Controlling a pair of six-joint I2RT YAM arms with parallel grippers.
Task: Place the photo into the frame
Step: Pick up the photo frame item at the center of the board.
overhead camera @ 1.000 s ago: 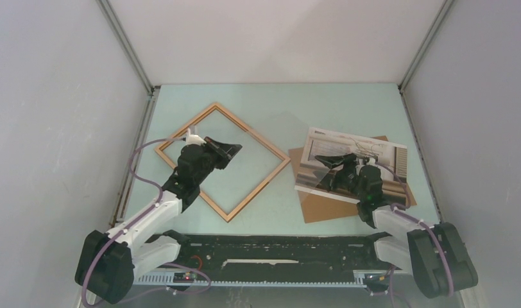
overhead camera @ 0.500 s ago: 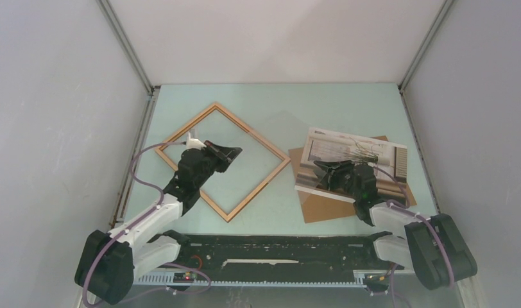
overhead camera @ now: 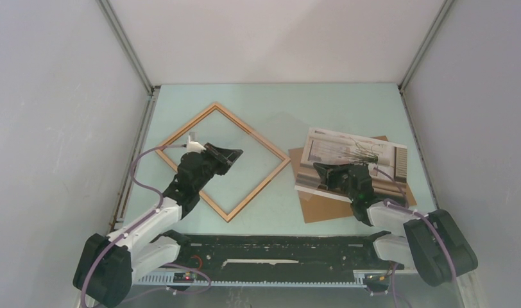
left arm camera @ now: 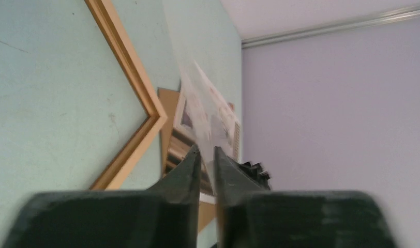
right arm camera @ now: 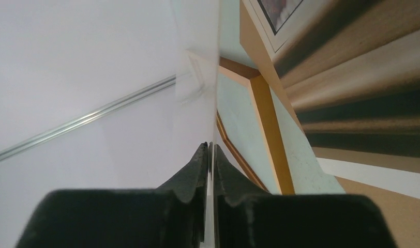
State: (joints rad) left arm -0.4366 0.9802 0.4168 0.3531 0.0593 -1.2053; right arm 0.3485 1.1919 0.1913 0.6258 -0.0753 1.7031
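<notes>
The wooden frame (overhead camera: 251,132) lies as a diamond on the table's left half, empty inside. The photo (overhead camera: 354,151) rests face up on a brown backing board (overhead camera: 322,205) at the right. A thin clear pane (left arm camera: 205,111) stretches between my two grippers above the table. My left gripper (overhead camera: 235,153) hovers over the frame's inside, slightly open around the pane's left edge (left arm camera: 204,150). My right gripper (overhead camera: 322,170) sits over the photo's near left part; its jaws (right arm camera: 208,144) are pressed onto the pane's edge (right arm camera: 200,67). The frame's rail (right arm camera: 267,119) and the photo's striped bands (right arm camera: 363,77) show beside it.
Grey enclosure walls with metal corner posts (overhead camera: 126,48) close in the table on the left, the right and at the back. A black rail (overhead camera: 277,247) runs along the near edge between the arm bases. The backing board's corner (left arm camera: 169,103) shows behind the frame's corner.
My right gripper's jaws have closed onto the clear pane and the gripper has moved slightly lower. My left gripper has opened slightly and barely moved.
</notes>
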